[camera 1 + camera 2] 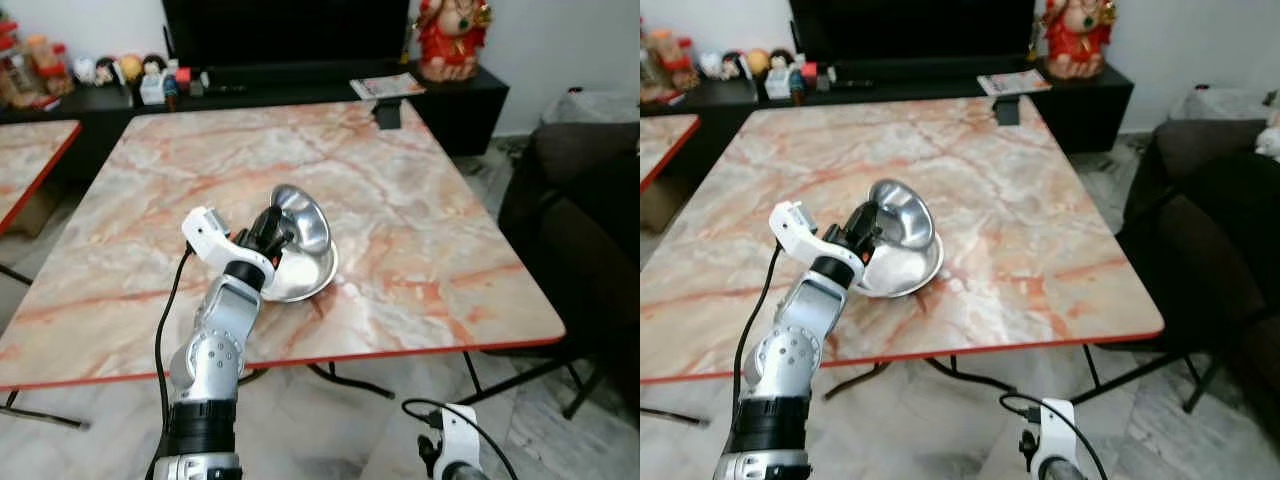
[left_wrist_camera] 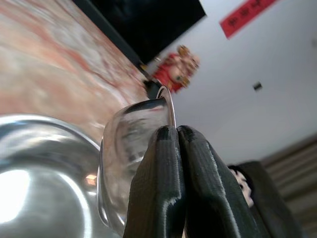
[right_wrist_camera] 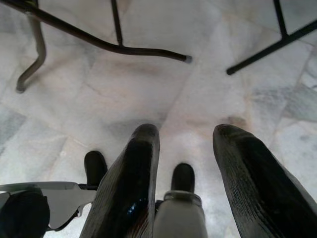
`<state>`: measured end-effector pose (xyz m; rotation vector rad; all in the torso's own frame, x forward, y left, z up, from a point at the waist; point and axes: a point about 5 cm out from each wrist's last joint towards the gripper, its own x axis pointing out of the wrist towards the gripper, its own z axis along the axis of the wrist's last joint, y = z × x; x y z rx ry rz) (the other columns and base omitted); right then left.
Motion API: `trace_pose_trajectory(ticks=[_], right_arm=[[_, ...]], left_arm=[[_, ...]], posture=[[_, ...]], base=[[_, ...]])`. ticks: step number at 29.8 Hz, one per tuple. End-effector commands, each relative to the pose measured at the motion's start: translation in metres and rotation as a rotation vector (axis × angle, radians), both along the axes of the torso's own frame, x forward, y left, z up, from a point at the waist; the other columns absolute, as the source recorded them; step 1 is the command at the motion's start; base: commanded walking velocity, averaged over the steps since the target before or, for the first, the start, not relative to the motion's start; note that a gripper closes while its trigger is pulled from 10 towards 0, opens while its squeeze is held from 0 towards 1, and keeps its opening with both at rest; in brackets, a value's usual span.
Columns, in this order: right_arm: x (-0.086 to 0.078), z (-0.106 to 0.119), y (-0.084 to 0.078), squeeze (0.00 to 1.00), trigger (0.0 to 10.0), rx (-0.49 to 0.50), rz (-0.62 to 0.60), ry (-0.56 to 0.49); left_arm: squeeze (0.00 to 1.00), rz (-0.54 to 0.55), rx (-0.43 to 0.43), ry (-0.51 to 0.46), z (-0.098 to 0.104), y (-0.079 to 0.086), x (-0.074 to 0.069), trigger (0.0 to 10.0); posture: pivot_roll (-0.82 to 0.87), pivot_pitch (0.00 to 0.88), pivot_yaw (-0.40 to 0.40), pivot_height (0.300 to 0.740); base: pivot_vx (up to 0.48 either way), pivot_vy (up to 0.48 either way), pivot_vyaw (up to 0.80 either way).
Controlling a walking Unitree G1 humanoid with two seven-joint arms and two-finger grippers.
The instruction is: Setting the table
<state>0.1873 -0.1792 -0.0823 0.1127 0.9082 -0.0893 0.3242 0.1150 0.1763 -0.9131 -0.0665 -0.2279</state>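
left arm: the silver arm rises from the near edge and reaches over the tabletop [image 1: 420,200], a pink-veined marble slab with a red rim
left claw [image 1: 272,228]: its two black fingers [image 2: 163,183] are pressed together on the rim of the tilted bowl [image 1: 303,218], pinching the thin metal wall between them; the left wrist view shows the pads meeting over the lip
tilted bowl: a small shiny steel bowl, tipped on its side with the mouth turned toward the arm, held in the air above the lower dish [image 1: 305,275]
lower dish: a wider, shallower steel dish lying flat on the tabletop near the front edge, roughly at the middle of the slab
handling, judged: both pieces look light, stiff and not fragile, but polished steel is slippery, so a rim pinch could let the bowl swing or slide out; it would also clatter and scrape against the dish
where to hold, judged: the rim is the only thin part the claw can close on; a hold with one finger inside and one outside the wall, well down past the lip, should stop it pivoting
right claw [image 3: 181,163]: hanging low beside the tabletop, fingers spread apart over pale floor tiles [image 3: 148,89] and dark table legs, holding nothing
far side: a dark tv unit [image 1: 460,95] with a red figurine [image 1: 452,35] and small ornaments
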Motion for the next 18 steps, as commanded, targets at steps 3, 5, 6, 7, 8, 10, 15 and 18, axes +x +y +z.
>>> trace_pose_trajectory(ticks=[3, 5, 6, 7, 8, 10, 15, 18], right_arm=[[-0.0017, -0.0007, -0.0005, 0.00, 10.0, -0.002, -0.008, 0.001], [-0.0015, -0.0006, -0.0006, 0.00, 10.0, 0.000, -0.007, 0.001], [-0.0015, -0.0006, -0.0006, 0.00, 10.0, 0.000, -0.007, 0.001], [-0.0015, -0.0006, -0.0007, 0.00, 10.0, 0.000, -0.008, 0.001], [-0.0014, -0.0006, -0.0006, 0.00, 10.0, 0.000, -0.008, 0.001], [-0.0014, -0.0006, -0.0005, 0.00, 10.0, 0.001, -0.007, 0.001], [-0.0012, -0.0005, -0.0001, 0.00, 10.0, 0.002, -0.006, 0.002], [-0.0012, -0.0006, 0.0000, 0.00, 10.0, 0.003, -0.008, 0.002]], left_arm=[[0.00, 0.009, 0.001, -0.027, 0.0079, 0.0005, 0.0005, 10.0], [0.00, 0.012, -0.002, -0.030, 0.0086, 0.0016, 0.0005, 10.0], [0.00, 0.012, -0.002, -0.030, 0.0086, 0.0016, 0.0005, 10.0], [0.00, 0.013, -0.003, -0.031, 0.0087, 0.0019, 0.0005, 10.0], [0.00, 0.014, -0.003, -0.031, 0.0088, 0.0022, 0.0007, 10.0], [0.00, 0.016, -0.004, -0.033, 0.0090, 0.0026, 0.0010, 10.0], [0.00, 0.017, -0.007, -0.036, 0.0099, 0.0031, 0.0013, 10.0], [0.00, 0.017, -0.006, -0.037, 0.0101, 0.0033, 0.0013, 10.0]], posture=[[0.05, 0.000, 0.027, 0.732], [0.05, 0.000, 0.027, 0.732], [0.05, 0.000, 0.027, 0.732], [0.05, 0.000, 0.027, 0.732], [0.05, 0.000, 0.027, 0.732], [0.05, 0.000, 0.027, 0.732], [0.05, 0.000, 0.029, 0.732], [0.05, 0.000, 0.028, 0.732]], base=[[0.000, 0.000, 0.00], [0.244, 0.000, 0.00], [0.244, 0.000, 0.00], [0.251, 0.000, 0.00], [0.255, 0.000, 0.00], [0.270, 0.000, 0.00], [0.303, 0.000, 0.00], [0.326, 0.000, 0.00]])
